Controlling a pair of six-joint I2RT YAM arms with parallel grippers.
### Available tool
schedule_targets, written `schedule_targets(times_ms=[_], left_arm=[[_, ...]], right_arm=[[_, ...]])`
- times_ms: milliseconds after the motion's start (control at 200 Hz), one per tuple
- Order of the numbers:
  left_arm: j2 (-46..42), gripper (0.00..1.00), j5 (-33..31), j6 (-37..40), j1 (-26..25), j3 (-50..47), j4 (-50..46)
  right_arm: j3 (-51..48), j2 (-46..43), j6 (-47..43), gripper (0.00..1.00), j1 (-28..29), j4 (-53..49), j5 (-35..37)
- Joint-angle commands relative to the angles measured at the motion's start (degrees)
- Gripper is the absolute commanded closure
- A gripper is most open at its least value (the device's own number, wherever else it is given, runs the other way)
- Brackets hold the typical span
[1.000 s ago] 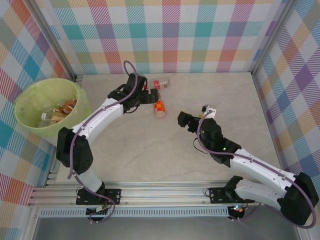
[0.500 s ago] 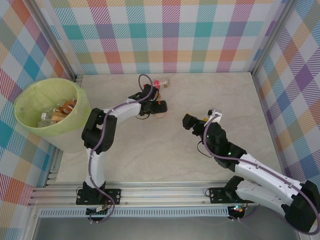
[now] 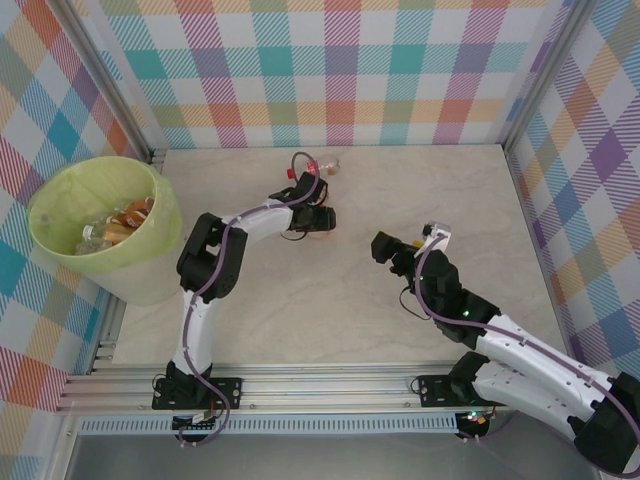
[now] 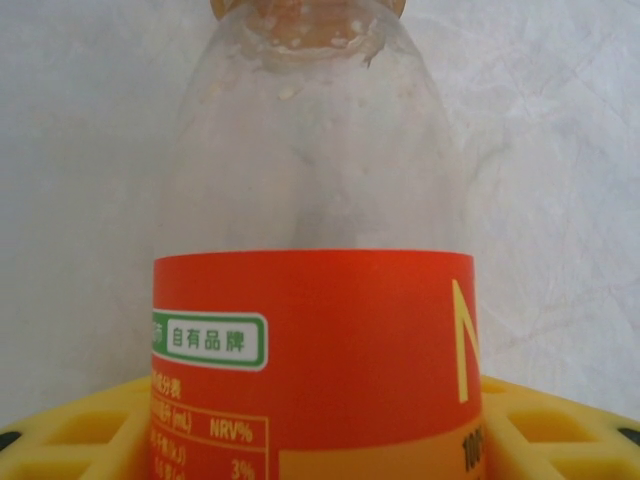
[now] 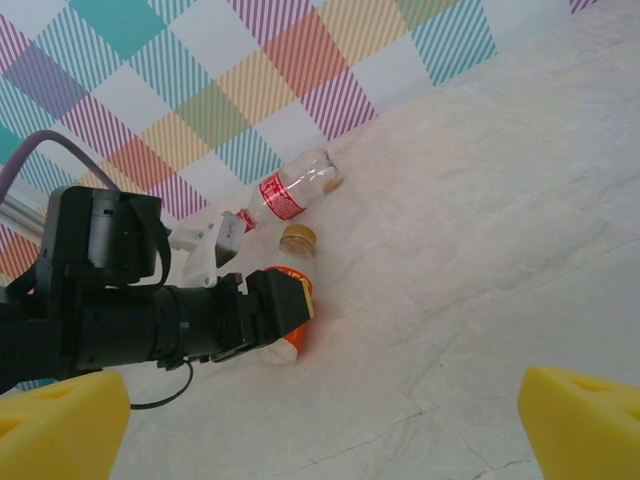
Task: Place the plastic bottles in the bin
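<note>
The orange-label bottle [image 4: 315, 350] lies on the pale, marbled tabletop [image 3: 300, 310], near the far middle, and the left claw [image 3: 318, 217] is around it. In the left wrist view the upper edge cuts off the cap. The label hides the inner edges of the yellow foam pads [image 4: 70, 445], so I cannot tell if they press the bottle or only stand beside it. The bottle body is clear, smooth plastic with small drops near the neck.

The right claw [image 5: 322, 428] is spread wide and holds nothing, with bare tabletop below it. A red-label bottle [image 5: 285, 193] lies close to the far checked wall [image 3: 340, 70]. The bin [image 3: 140, 265], round with a lime-green liner, stands at the left edge, well apart from both claws. The bottles inside [image 3: 110, 228] are hard to count.
</note>
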Motion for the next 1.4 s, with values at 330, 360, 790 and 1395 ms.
schedule_targets(times_ms=[330, 360, 790, 1395], left_arm=[[-33.64, 0.52, 5.68, -0.28, 1.85, -15.8, 8.19], [-35.76, 0.52, 6.28, -0.28, 2.25, -15.82, 7.74], [-57.5, 0.51, -24.1, 15.59, 13.21, -2.01, -16.13], [-59.52, 0.0, -28.64, 3.95, 39.1, -5.16, -23.14]], right_arm=[[-0.14, 1.28, -5.32, 0.0, 0.25, 3.75, 0.51], [-0.02, 1.52, -5.4, 0.0, 0.25, 3.95, 0.36], [4.11, 9.85, -7.71, 0.0, 0.22, 6.5, -4.7], [8.66, 15.6, -9.4, 0.0, 0.18, 5.1, -9.11]])
